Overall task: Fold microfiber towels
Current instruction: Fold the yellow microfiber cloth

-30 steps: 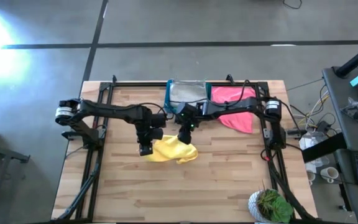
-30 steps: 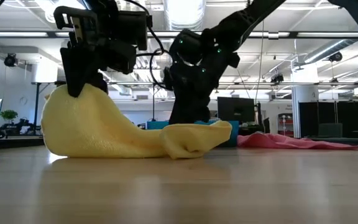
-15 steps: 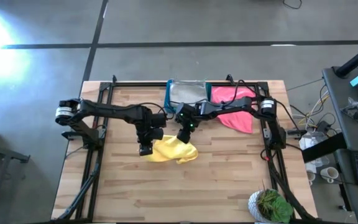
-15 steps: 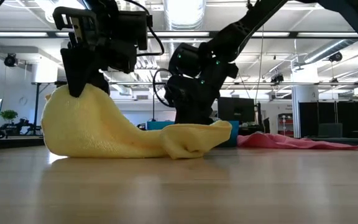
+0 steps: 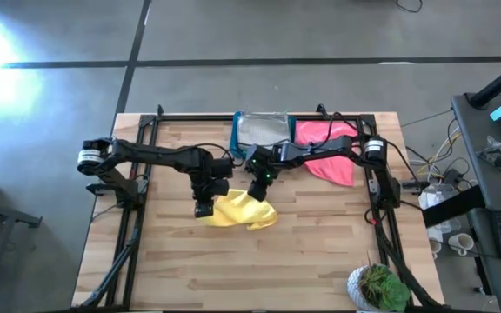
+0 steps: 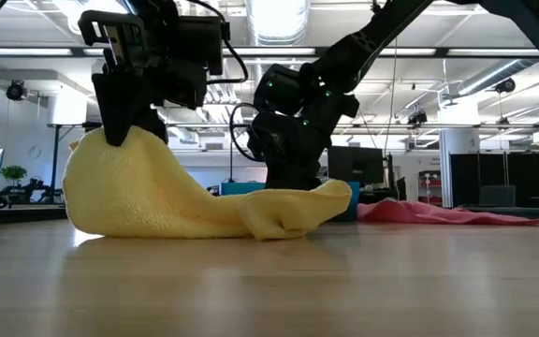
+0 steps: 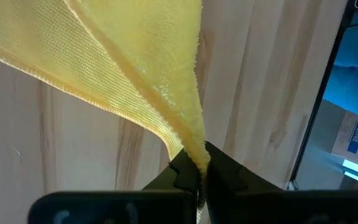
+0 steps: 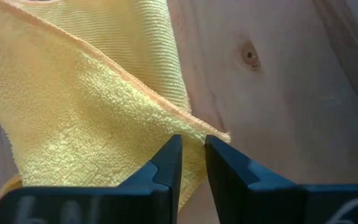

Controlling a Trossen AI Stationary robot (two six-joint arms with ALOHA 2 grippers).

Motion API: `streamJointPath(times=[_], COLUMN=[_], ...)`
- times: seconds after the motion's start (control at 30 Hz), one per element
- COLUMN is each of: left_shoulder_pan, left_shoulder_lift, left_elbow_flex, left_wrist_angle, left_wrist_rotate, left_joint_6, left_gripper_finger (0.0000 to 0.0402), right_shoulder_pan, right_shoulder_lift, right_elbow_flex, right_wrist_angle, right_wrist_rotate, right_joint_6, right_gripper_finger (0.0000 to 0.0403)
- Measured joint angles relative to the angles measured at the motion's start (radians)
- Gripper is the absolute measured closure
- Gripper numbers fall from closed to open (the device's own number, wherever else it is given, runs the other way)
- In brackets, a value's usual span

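Yellow towel [image 5: 240, 209] lies crumpled near the middle of the table [image 5: 320, 252], and we have both grippers on it. Our left gripper [image 5: 203, 207] is clamped tight on one corner; in the left wrist view the fingers [image 7: 185, 174] are pressed together with the cloth edge [image 7: 194, 149] pinched between them. In the low view that corner is lifted off the wood, and the towel [image 6: 185, 201] slopes down from it to a bunched fold resting on the table.

Our right gripper [image 5: 257, 189] is at the towel's far edge, on the side toward the bin [image 5: 261, 130]. In the right wrist view its fingers [image 8: 166, 168] stand close together with only a narrow gap, and a corner of the cloth [image 8: 213, 134] sits right at that gap. We cannot tell whether the jaws have actually closed on it or only straddle it.

Behind the grippers, the bin sits at the table's back edge with a grey towel [image 5: 263, 129] in it. A pink towel [image 5: 329, 149] is spread just beside the bin on the right, under the right arm, and it shows low and flat in the low view [image 6: 447, 215]. A potted plant [image 5: 377, 287] stands at the front right corner.
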Motion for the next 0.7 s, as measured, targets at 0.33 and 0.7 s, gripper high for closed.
streamJointPath(times=[0.33,0.7], left_shoulder_pan=[0.001,0.001], left_shoulder_lift=[0.0,-0.006], left_elbow_flex=[0.001,0.003], left_wrist_angle=[0.009,-0.001], left_wrist_rotate=[0.0,0.0], left_joint_6=[0.002,-0.002], left_gripper_finger=[0.0401,0.0401], right_shoulder_pan=[0.008,0.003], right_shoulder_lift=[0.0,-0.058], right_elbow_flex=[-0.001,0.004], right_wrist_angle=[0.0,-0.074], right_wrist_rotate=[0.023,0.068], right_joint_6=[0.002,-0.069], right_gripper_finger=[0.0394,0.0394])
